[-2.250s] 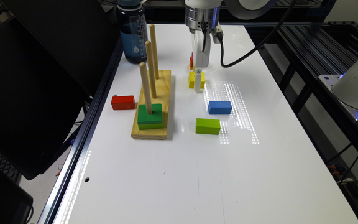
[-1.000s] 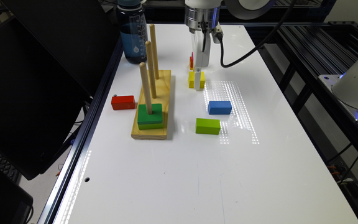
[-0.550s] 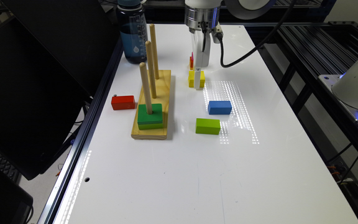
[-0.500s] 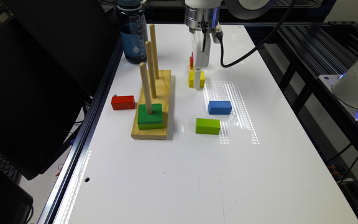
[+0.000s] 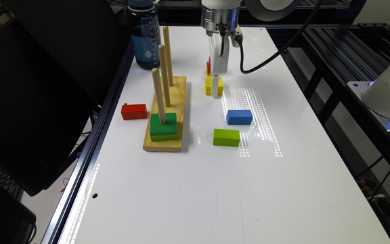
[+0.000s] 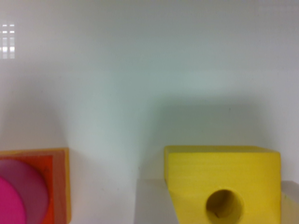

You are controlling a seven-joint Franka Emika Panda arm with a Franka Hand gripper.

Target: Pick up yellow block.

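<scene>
One yellow block (image 5: pixel 210 86) sits on the white table (image 5: pixel 188 189) under the gripper (image 5: pixel 215 84); whether the gripper grips it cannot be told. One orange block (image 5: pixel 208 67) behind; one blue block (image 5: pixel 239 117), one lime-green block (image 5: pixel 226 137) nearby

Little yellow block (image 5: pixel 210 86) (image 6: pixel 222 184), square with a round hole through it, sits flat on the table, looks untilted, I think.
</scene>
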